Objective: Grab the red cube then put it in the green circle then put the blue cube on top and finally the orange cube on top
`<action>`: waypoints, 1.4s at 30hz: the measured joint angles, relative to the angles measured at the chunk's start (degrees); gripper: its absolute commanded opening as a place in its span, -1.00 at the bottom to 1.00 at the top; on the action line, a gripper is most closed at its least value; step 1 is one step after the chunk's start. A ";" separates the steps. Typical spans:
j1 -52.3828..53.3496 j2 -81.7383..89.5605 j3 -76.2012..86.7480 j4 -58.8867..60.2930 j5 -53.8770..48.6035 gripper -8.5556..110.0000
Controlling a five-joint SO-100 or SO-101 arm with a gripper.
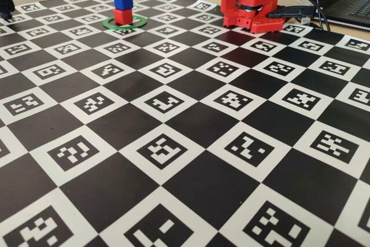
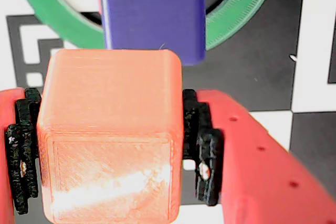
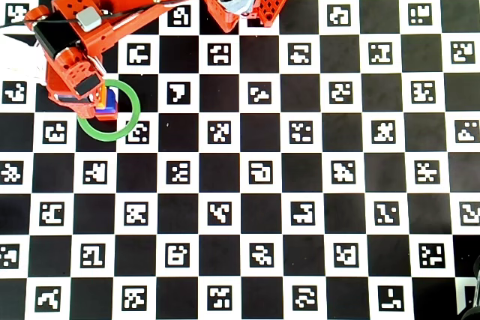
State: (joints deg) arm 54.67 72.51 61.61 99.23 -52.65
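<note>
Lighting is bright and even in all views, with faint shadows only. The wrist view is washed out, with glare on the orange cube [image 2: 110, 182]. The fixed view's background is soft.

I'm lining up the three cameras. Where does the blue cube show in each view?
Fixed view: blue cube upper left, atop the red cube.
Wrist view: top centre, behind the orange cube.
Overhead view: left, partly under the arm.
Shared landmark: the green circle.
</note>
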 measured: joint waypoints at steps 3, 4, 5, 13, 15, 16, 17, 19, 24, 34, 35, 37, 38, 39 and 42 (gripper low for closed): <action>0.18 0.00 2.20 0.00 0.00 -0.77; 0.18 0.00 2.81 0.00 0.00 -0.77; 0.26 0.00 3.43 0.00 0.00 -0.77; 0.70 0.00 6.15 -0.26 0.00 -0.77; 0.70 0.00 6.59 -0.79 -0.09 -0.77; 0.70 0.00 6.86 -1.14 -0.18 -0.77; 0.70 0.00 7.12 -1.32 -0.26 -0.77; 0.70 0.00 7.29 -1.67 -0.35 -0.77; 0.70 0.00 7.65 -3.43 -0.18 -0.77; 0.88 0.00 9.14 -5.71 -0.09 -0.77; 0.97 0.00 9.40 -5.98 -0.26 -0.77; 1.32 0.00 9.84 -6.42 0.00 -0.77; 1.41 0.00 10.11 -6.68 -0.26 -0.77; 1.41 0.00 10.28 -6.94 -0.35 -0.77; 1.58 0.00 10.28 -7.56 -0.18 -0.77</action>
State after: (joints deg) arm 56.25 72.51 71.89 91.67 -52.82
